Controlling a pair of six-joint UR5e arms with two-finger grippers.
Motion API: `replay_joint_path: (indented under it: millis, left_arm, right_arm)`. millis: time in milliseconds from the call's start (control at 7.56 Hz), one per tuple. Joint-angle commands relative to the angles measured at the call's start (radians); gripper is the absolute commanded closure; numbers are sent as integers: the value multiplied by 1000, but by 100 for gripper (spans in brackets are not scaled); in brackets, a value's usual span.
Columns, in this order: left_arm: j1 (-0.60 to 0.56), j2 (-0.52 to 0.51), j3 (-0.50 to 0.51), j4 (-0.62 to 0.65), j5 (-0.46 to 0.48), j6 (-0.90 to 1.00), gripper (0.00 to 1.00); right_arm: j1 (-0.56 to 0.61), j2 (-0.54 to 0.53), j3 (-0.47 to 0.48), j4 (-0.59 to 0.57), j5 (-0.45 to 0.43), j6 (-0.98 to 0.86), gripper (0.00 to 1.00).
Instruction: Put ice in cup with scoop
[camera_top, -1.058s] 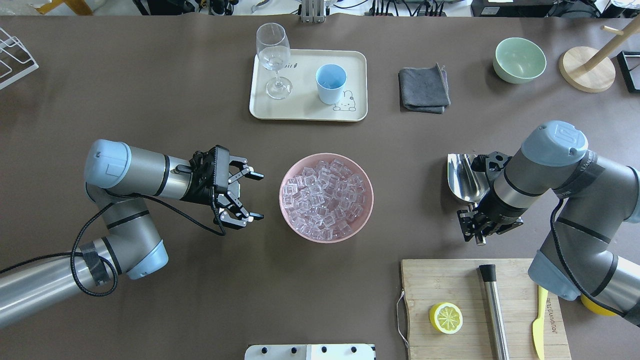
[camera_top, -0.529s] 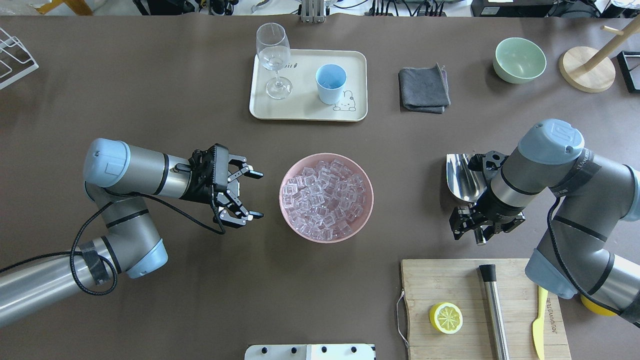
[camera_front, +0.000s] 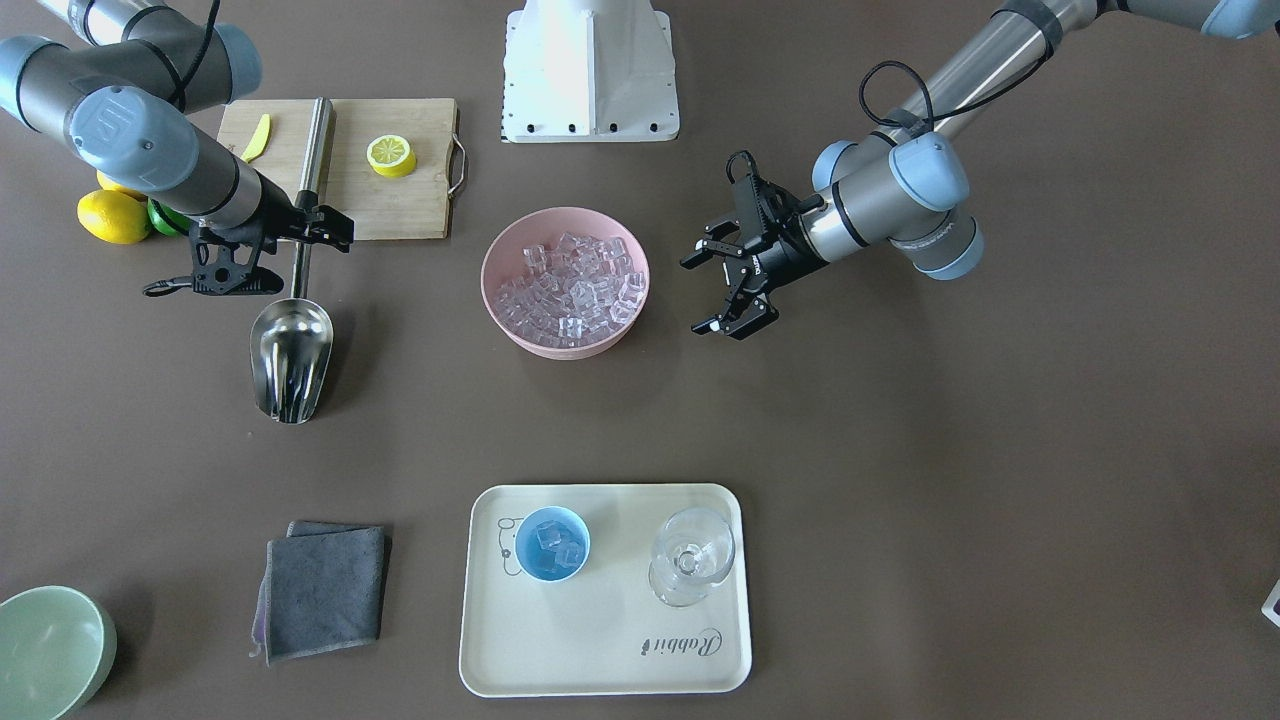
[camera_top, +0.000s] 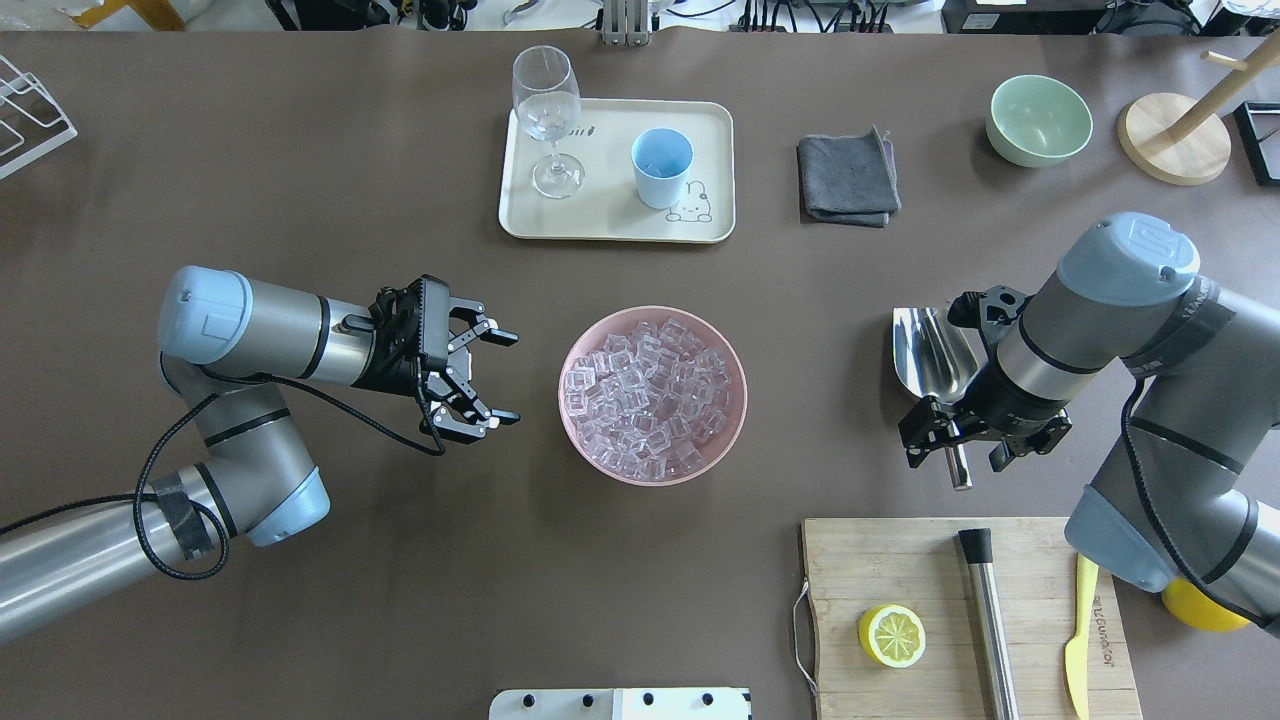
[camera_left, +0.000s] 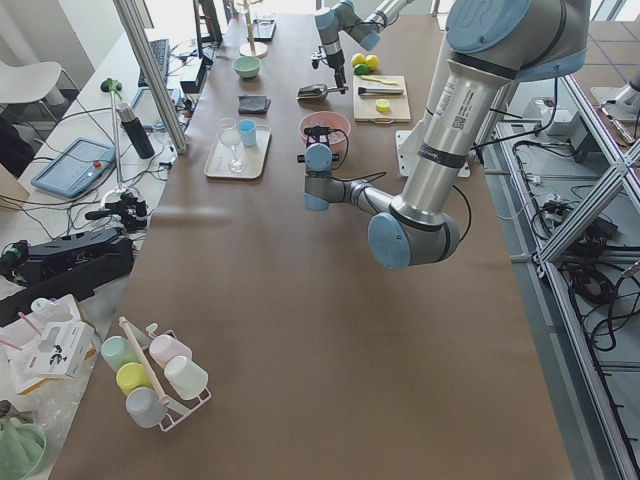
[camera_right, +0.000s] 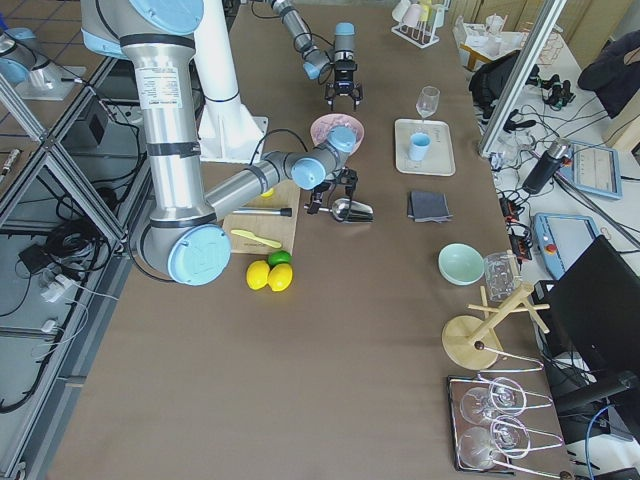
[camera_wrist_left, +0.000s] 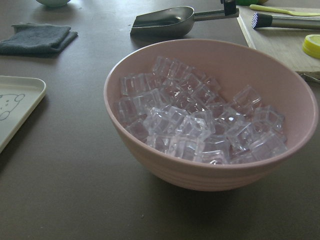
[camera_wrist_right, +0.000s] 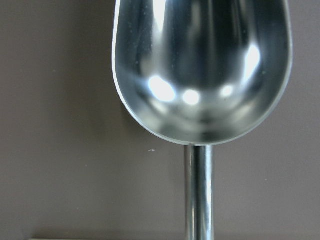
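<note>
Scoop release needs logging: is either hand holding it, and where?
Nothing held: scoop lies on table, right hand open astride its handle; left hand open, empty.

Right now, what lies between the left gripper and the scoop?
From the left gripper: the pink bowl of ice, then bare table up to the scoop. The overhead view shows this.

- The overhead camera sits behind the robot, looking forward and down across the worktop (camera_top: 400, 560), with the pink bowl (camera_top: 737, 390) mid-view.
- The front camera faces back steeply, robot base (camera_front: 590, 70) at 12 o'clock, and shares that bowl.
- Two end cameras look lengthwise from far off.
- The left wrist camera is close on the bowl, scoop (camera_wrist_left: 165, 21) at 12 o'clock.
- The right wrist camera hangs just above the scoop.
</note>
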Motion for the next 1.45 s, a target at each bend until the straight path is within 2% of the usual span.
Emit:
replay_joint_path:
  millis: [0,397,661,925,1322]
  left_arm:
    - [-34,8,0,18,1,-1,2]
    - [-33,9,-12,35,-2,3,2]
    - [-34,22,-34,49,-7,3,2]
    - [-34,52,-127,150,-8,5,2]
    - [-36,48,-201,269,-7,5,2]
  right_arm:
    - [89,-2,76,-88,-16,-66,0]
    - [227,-50,75,-100,-22,-224,0]
    - [336,-132,85,-99,-49,-377,0]
    - [471,-220,86,-99,-71,-600,0]
    - [682,-275,47,-101,-74,-946,0]
